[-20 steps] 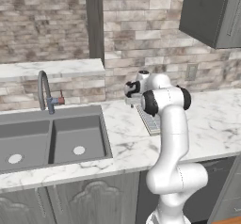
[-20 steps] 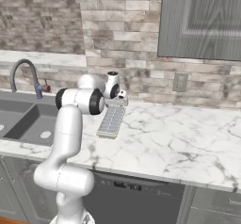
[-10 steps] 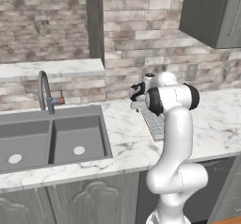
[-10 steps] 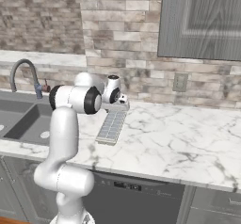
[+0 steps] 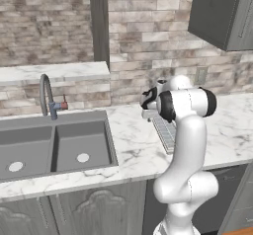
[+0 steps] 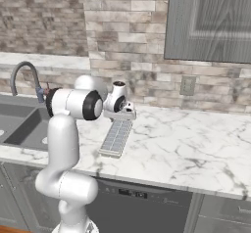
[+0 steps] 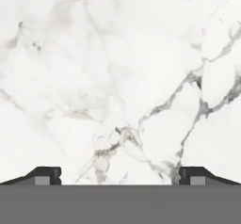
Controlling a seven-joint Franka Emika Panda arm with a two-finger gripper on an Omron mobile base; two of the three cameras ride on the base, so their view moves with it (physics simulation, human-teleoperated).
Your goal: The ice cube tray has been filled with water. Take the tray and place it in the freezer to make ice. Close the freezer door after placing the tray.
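The ice cube tray (image 5: 162, 129) (image 6: 116, 136) lies flat on the marble counter, a long whitish grid of pale blue-grey cells holding the water. My gripper (image 5: 148, 114) (image 6: 120, 117) points down just above the tray's far end, close to the brick wall. In the hand view the gripper (image 7: 120, 178) is open, its two dark fingertips (image 7: 45, 174) set wide apart with nothing between them over bare marble. The tray's right part is hidden behind my arm in the left base view. The freezer and the freezer door are out of view.
A double sink (image 5: 54, 147) with a curved faucet (image 5: 48, 97) (image 6: 22, 75) lies left of the tray. A brick backsplash with a wall outlet (image 6: 188, 85) rises behind. A grey upper cabinet (image 6: 211, 21) hangs at the right, with open marble counter (image 6: 196, 149) below it.
The hand has moved a little toward the counter's front, staying at the tray's far end, and the elbow has swung sideways. The jaws have stayed wide apart and the tray has moved toward the counter's front too.
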